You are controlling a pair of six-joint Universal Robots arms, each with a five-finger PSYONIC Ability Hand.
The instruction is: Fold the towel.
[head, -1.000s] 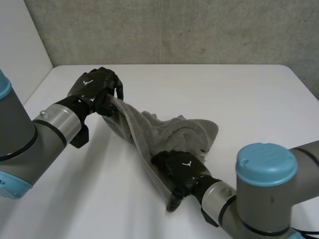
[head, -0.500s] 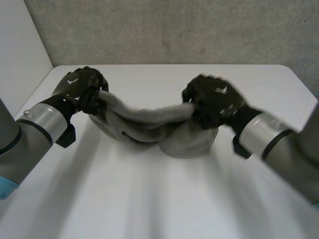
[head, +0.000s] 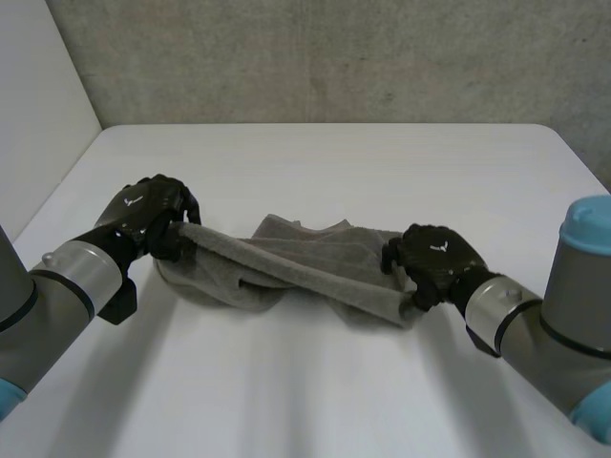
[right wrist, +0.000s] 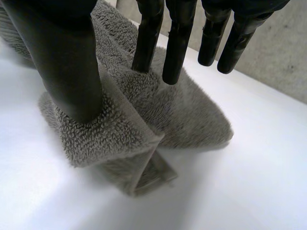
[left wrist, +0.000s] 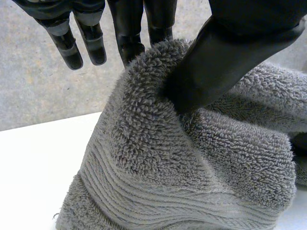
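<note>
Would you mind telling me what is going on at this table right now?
The robot is working on a grey towel lying on the white table. Its left hand pinches one end and its right hand pinches the other, with the cloth stretched between them. The towel is bunched and twisted, not yet neatly folded.

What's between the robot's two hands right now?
The towel: in the head view a rolled edge of it runs from the left hand to the right hand, both pinching it.

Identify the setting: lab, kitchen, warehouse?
Probably a robot test lab: plain white table, bare concrete wall behind it, and a single grey towel pinched by the left hand and right hand.
</note>
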